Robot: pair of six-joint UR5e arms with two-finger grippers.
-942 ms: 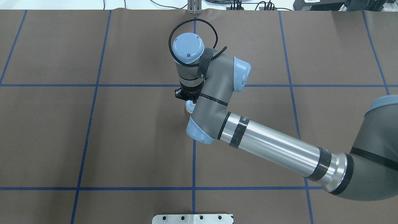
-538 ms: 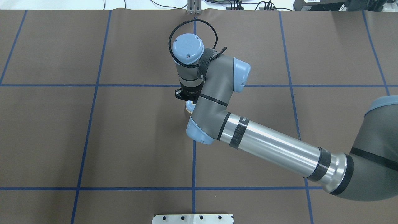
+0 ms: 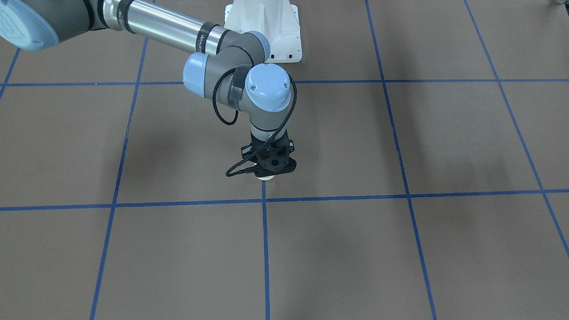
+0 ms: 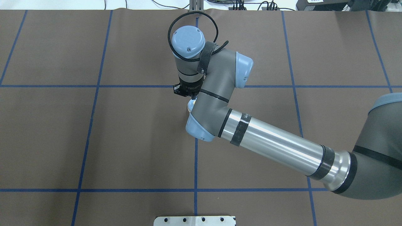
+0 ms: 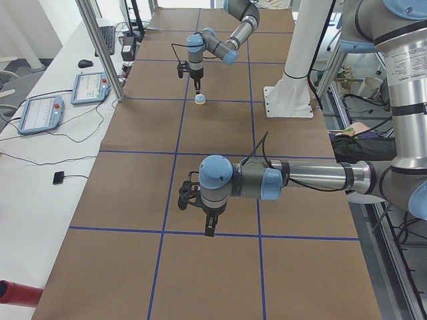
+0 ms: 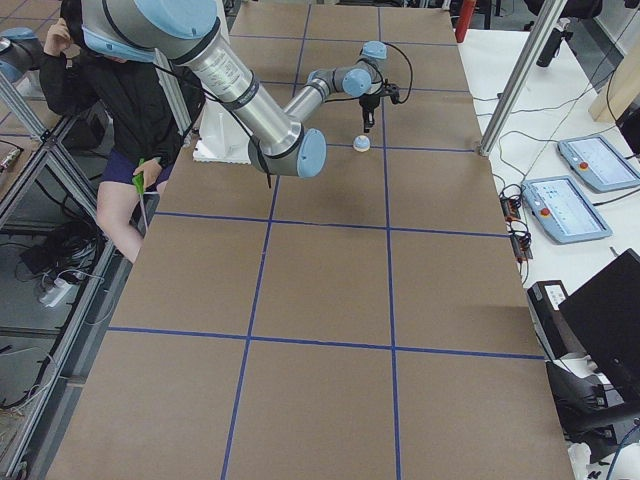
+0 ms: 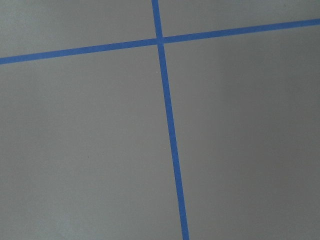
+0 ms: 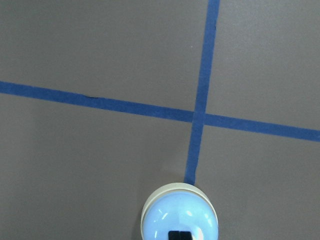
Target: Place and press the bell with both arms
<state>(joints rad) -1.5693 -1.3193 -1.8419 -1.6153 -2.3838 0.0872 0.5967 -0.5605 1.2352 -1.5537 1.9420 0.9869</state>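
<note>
The light-blue bell with a cream base ring stands on the brown table next to a blue tape crossing. It also shows in the front view, the overhead view and both side views. My right gripper points straight down over the bell's top with its fingertips together, and the side views show it a little above the bell. My left gripper hangs over bare table far from the bell. I cannot tell whether it is open or shut.
The white bolted pedestal stands behind the bell on the robot's side. Blue tape lines grid the brown table cover. Tablets and cables lie on the white bench beside the table. A person sits beside the table near the pedestal.
My right arm's wrist has risen and shifted slightly toward the table's far edge. The bell has stayed in place.
</note>
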